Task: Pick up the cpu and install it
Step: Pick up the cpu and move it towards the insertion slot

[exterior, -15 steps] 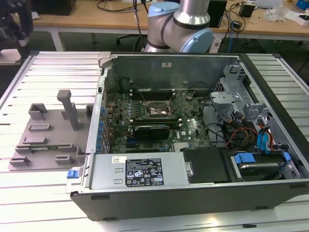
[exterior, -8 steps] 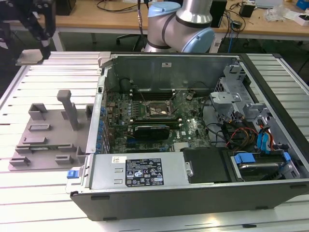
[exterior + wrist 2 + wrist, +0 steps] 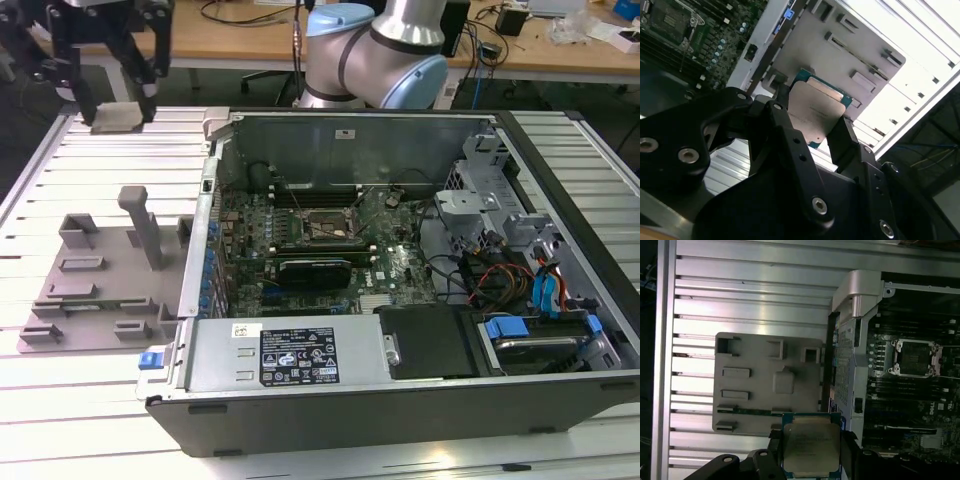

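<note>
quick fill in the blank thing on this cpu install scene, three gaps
The gripper is ____ on the cpu.
The motherboard socket inside the computer case is ____.
In the exterior view the grey tray lies to the ____ of the case.
Missing words: shut; empty; left.

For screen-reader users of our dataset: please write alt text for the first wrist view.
The gripper holds the cpu by opposite edges. Behind it lie a grey plastic tray on a slatted table and the empty motherboard socket.
</note>
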You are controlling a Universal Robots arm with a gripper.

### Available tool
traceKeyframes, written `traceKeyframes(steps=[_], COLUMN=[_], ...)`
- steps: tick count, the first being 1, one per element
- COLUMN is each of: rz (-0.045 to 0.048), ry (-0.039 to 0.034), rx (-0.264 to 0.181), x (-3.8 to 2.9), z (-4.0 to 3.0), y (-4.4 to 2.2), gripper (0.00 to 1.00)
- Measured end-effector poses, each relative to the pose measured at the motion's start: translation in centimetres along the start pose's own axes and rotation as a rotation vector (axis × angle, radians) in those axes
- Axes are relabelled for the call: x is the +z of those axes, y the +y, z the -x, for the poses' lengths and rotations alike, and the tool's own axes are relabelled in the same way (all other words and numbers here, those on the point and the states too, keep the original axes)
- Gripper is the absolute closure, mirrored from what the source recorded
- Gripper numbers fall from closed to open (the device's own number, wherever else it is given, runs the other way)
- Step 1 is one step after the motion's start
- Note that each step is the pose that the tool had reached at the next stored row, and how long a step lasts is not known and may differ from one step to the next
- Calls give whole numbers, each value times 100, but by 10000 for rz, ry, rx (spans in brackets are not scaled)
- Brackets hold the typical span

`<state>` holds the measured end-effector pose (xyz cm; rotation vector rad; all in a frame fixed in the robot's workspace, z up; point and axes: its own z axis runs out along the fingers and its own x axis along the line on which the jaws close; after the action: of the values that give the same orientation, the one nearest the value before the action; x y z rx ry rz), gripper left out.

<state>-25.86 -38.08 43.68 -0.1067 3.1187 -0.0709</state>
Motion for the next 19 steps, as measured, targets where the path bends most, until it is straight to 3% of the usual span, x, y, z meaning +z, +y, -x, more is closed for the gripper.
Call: traceKeyframes(steps=[4,5,8,15,19], rz=[0,1,3,5,6], ry=[16,27,42,82,100], rx=[-1,-2,0,-4,-4], x=[4,8,13,33,59], z=[154,261,406,711,850], y=[-2,-1,7,58,100], gripper=[45,45,45,45,45])
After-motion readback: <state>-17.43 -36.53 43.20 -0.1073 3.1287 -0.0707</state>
